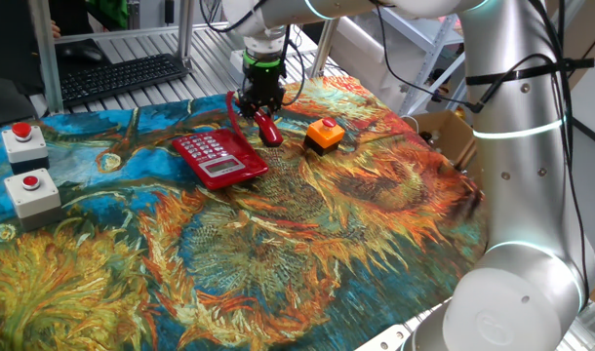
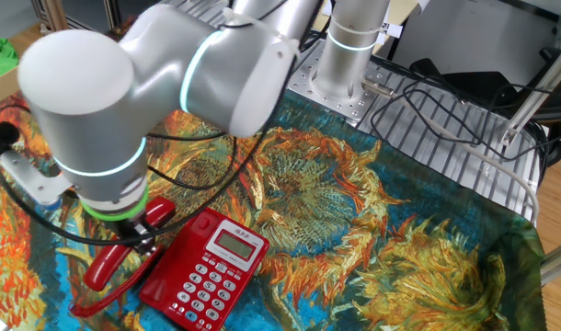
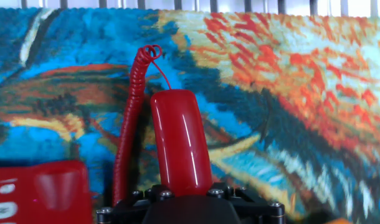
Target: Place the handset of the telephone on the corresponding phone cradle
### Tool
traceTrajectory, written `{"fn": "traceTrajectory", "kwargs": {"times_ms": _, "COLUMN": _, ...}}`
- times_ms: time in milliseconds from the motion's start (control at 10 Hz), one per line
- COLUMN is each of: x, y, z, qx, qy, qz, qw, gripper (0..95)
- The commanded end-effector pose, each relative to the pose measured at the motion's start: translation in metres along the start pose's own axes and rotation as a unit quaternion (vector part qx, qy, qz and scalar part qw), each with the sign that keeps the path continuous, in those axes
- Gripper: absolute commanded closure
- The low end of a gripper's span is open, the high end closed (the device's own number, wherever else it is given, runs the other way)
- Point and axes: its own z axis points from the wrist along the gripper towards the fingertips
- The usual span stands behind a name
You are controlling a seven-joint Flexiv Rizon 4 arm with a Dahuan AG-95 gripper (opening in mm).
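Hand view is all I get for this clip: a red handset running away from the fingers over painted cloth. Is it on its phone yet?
Observer: No. The gripper grips the handset near its middle, tilted down beside the telephone, not on it.
Operator: Which way up is the phone?
Observer: Keypad up, with its light panel showing.
Operator: Anything close by?
Observer: An orange box with a red button sits on the handset's other side, apart from it.
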Motion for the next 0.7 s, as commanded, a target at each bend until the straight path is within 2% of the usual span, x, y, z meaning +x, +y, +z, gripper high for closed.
{"fn": "traceTrajectory", "kwargs": {"times_ms": 100, "x": 0.007, "y": 0.010, "z": 0.001, "qx": -0.002, "qy": 0.001, "qz": 0.013, "qw": 0.9999, "gripper": 95.0}}
{"fn": "traceTrajectory", "kwargs": {"times_ms": 400, "x": 0.017, "y": 0.025, "z": 0.005, "qx": -0.006, "qy": 0.002, "qz": 0.026, "qw": 0.9996, "gripper": 95.0}}
{"fn": "traceTrajectory", "kwargs": {"times_ms": 700, "x": 0.022, "y": 0.031, "z": 0.006, "qx": -0.008, "qy": 0.001, "qz": 0.019, "qw": 0.9998, "gripper": 95.0}}
